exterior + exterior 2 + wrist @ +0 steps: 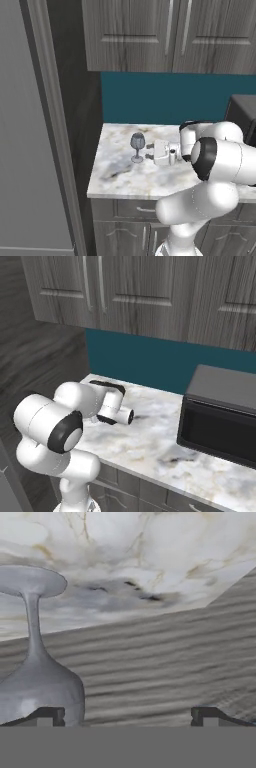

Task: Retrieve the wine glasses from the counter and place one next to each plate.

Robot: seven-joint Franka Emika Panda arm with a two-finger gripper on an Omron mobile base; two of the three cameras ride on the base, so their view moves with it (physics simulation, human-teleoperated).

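One grey translucent wine glass (137,145) stands upright on the marble counter (122,177), near its middle left. My gripper (149,151) lies level just to the right of the glass, fingers pointing at it, open and holding nothing. The hand view is rolled over, so the wine glass (40,677) appears foot-up at the left. Its bowl sits at the left fingertip (47,714), off to one side of the open gripper (127,714). The gap between the fingers holds nothing. The plates are out of view.
A dark microwave (220,411) stands on the counter (150,448) to the right of the arm. Grey wood wall cabinets (170,35) hang above a teal backsplash (165,97). A tall dark panel (75,125) bounds the counter's left end.
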